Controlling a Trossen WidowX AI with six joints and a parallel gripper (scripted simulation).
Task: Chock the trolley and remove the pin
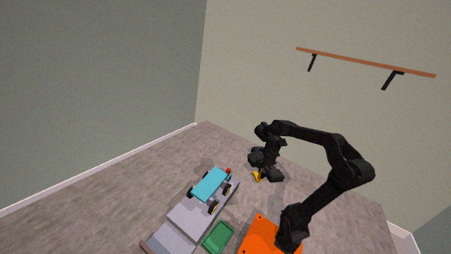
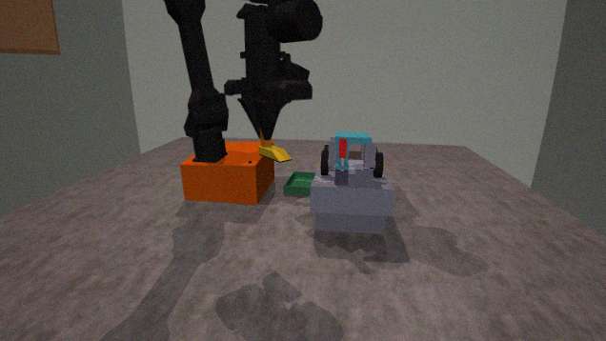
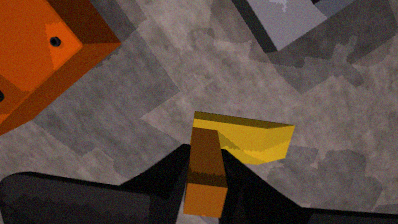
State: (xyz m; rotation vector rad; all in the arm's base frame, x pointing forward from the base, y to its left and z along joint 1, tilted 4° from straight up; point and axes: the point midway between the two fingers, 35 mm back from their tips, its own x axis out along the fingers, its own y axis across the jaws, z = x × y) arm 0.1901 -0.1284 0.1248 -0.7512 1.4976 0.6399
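My gripper is shut on the orange handle of the yellow chock. It holds the chock in the air, beside the ramp's uphill end and apart from the trolley. The chock's black rubber underside is mostly hidden. The blue trolley stands on the grey ramp. The red-headed stop pin stands upright at the trolley's uphill end. The green tray lies beside the ramp.
The orange base block carries the arm, with the tray between it and the ramp. A brown bar crosses the ramp's low end. A wooden shelf is on the wall.
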